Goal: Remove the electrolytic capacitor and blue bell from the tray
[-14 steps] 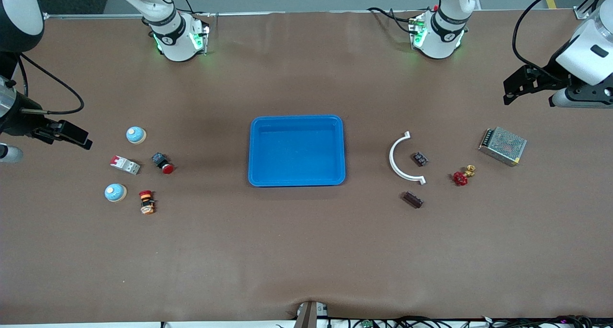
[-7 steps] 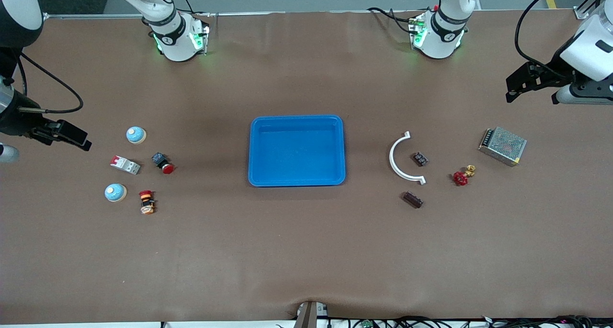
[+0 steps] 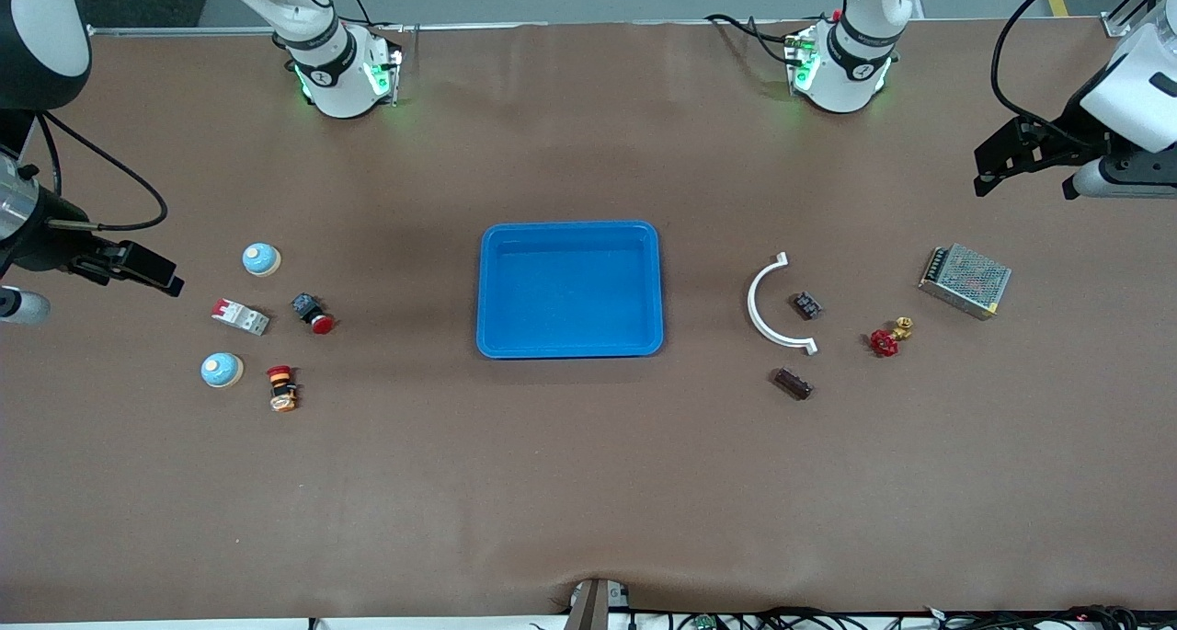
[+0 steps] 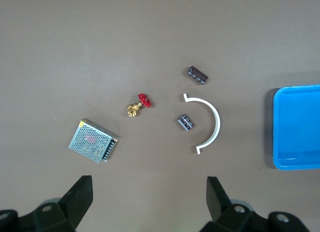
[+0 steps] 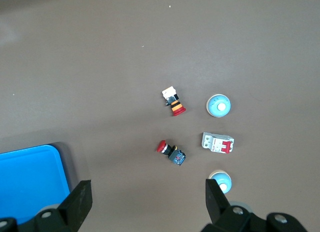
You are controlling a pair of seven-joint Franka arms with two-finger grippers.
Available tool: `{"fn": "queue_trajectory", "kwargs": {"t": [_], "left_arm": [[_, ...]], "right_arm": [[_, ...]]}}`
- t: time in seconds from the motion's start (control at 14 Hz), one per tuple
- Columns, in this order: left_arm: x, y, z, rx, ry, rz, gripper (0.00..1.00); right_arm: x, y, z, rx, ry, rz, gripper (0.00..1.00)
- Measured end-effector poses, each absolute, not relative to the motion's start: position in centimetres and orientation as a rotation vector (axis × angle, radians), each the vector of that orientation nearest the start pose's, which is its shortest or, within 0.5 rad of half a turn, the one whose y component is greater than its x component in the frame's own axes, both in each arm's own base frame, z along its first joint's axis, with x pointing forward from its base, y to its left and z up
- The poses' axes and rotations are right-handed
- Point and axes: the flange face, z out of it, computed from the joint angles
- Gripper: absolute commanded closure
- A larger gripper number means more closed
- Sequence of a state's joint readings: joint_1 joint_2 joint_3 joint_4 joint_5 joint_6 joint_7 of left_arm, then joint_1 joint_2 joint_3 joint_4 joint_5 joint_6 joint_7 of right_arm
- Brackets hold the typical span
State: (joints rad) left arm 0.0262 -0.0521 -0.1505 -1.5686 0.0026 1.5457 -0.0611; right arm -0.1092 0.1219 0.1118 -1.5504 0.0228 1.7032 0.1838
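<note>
Both arms hover with jaws spread wide and empty over a bench laid out with small parts.

The blue tray sits mid-bench. Toward the right arm's end lie two blue bells, with a circuit breaker and two red push-buttons among them; the right gripper hangs above bare bench near them. Toward the left arm's end, two dark capacitors lie beside a white curved bracket, a red valve and a mesh power supply; the left gripper hovers over bare bench near that supply.
</note>
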Motion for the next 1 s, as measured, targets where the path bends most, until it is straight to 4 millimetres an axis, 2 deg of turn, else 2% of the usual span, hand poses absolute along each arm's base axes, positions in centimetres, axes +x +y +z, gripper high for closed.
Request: {"fn": "queue_trajectory", "kwargs": {"t": [1.0], "left_arm": [[53.04,-6.96,65.44,-3.132,0.102,-0.042,0.0]], "right_arm": [[60.75,0.37,56.73,-3.104,0.291,-0.03,0.0]]}}
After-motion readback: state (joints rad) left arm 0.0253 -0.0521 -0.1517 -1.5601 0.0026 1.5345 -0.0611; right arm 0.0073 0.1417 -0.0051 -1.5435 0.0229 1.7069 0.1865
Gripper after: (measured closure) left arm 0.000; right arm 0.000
